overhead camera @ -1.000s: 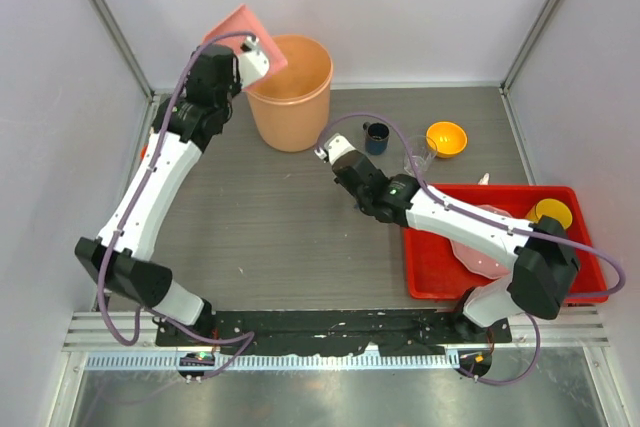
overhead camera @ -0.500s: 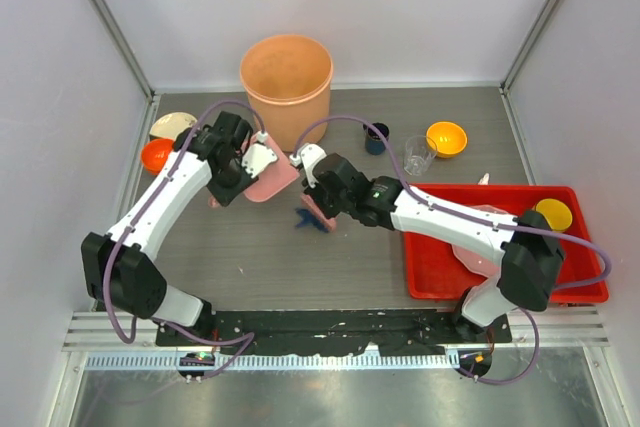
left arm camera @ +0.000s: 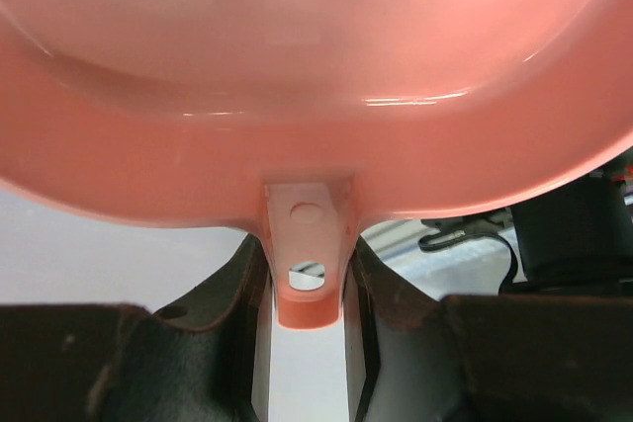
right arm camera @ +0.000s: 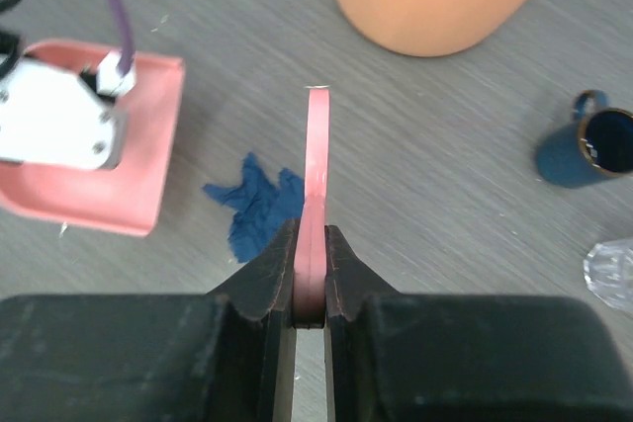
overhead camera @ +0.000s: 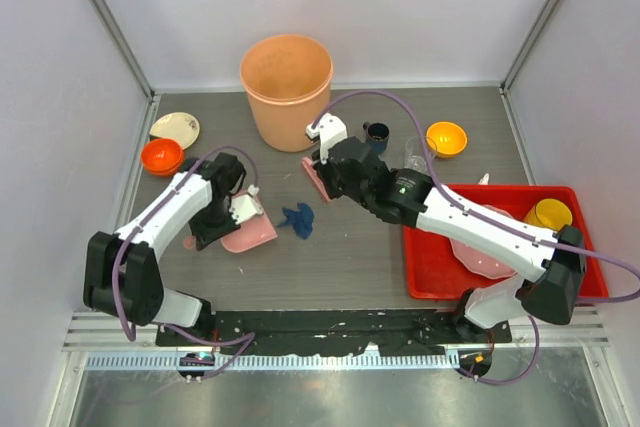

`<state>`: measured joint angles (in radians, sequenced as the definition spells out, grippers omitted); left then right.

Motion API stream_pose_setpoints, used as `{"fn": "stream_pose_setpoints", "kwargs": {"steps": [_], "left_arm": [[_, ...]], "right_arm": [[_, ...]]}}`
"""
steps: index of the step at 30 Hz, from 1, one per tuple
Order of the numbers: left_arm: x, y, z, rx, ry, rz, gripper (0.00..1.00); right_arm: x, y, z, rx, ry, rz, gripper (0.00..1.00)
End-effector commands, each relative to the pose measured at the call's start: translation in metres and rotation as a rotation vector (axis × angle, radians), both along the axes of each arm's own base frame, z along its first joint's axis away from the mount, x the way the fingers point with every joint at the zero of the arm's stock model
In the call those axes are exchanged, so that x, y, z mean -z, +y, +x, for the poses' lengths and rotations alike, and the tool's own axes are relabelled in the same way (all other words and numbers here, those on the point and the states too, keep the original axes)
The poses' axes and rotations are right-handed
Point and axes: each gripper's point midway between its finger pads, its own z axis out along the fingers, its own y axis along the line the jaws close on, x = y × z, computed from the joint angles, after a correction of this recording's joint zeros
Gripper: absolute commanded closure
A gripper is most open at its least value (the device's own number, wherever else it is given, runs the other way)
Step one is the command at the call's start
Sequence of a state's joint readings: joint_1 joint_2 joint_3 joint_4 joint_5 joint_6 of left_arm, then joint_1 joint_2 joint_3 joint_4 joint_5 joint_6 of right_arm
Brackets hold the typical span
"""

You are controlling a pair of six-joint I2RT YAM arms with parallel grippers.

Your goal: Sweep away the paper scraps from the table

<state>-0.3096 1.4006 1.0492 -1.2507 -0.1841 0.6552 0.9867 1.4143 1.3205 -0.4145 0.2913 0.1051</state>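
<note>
One blue paper scrap lies on the dark grey table, just right of the pink dustpan. My left gripper is shut on the dustpan's handle, and the pan fills the left wrist view. My right gripper is shut on a thin pink scraper, held edge-on a little behind and right of the scrap. The dustpan sits left of the scrap in the right wrist view. No other scraps show.
A tall orange bucket stands at the back. An orange bowl and a cream dish are at the left. A blue cup, a clear glass and an orange bowl are right of centre. A red tray holds a yellow cup.
My left arm brought the dustpan down from over the bucket to the table left of the scrap. My right gripper swept the scraper toward the scrap, then drew back behind it.
</note>
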Motion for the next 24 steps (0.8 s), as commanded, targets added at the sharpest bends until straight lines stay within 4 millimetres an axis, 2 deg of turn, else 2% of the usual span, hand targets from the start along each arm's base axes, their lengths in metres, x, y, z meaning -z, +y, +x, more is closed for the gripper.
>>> {"fn": "stream_pose_setpoints", "kwargs": {"steps": [1,7,9,11,12,15,18,20,22,23,24], "left_arm": [[0.013,0.01,-0.023,0.063,0.153,0.043,1.0],[0.035,0.006,-0.023,0.061,0.229,0.074,1.0],[0.04,0.005,-0.024,0.07,0.25,0.083,1.0],[0.046,0.005,-0.025,0.078,0.281,0.097,1.0],[0.047,0.006,-0.025,0.083,0.289,0.108,1.0],[0.054,0.007,-0.021,0.087,0.312,0.138,1.0],[0.061,0.003,-0.014,0.08,0.322,0.147,1.0],[0.066,-0.002,-0.006,0.077,0.324,0.142,1.0],[0.069,-0.009,0.003,0.07,0.307,0.122,1.0],[0.071,-0.011,0.004,0.066,0.316,0.115,1.0],[0.071,-0.014,0.007,0.066,0.31,0.1,1.0]], "right_arm": [[-0.015,-0.028,0.029,0.198,-0.083,-0.03,0.99],[0.013,-0.021,0.051,0.232,-0.043,-0.083,0.99],[0.028,-0.017,0.059,0.231,-0.012,-0.1,0.99],[0.038,-0.013,0.062,0.235,0.024,-0.092,0.99],[0.05,-0.009,0.062,0.226,0.054,-0.104,0.99],[0.062,-0.001,0.058,0.22,0.116,-0.074,0.99],[0.076,0.021,0.047,0.162,0.209,-0.007,0.99],[0.085,0.044,0.03,0.069,0.309,0.061,0.99],[0.076,0.073,0.015,-0.013,0.396,0.209,0.99],[0.077,0.087,-0.006,-0.113,0.485,0.273,0.99],[0.062,0.102,-0.007,-0.136,0.507,0.38,0.99]]}}
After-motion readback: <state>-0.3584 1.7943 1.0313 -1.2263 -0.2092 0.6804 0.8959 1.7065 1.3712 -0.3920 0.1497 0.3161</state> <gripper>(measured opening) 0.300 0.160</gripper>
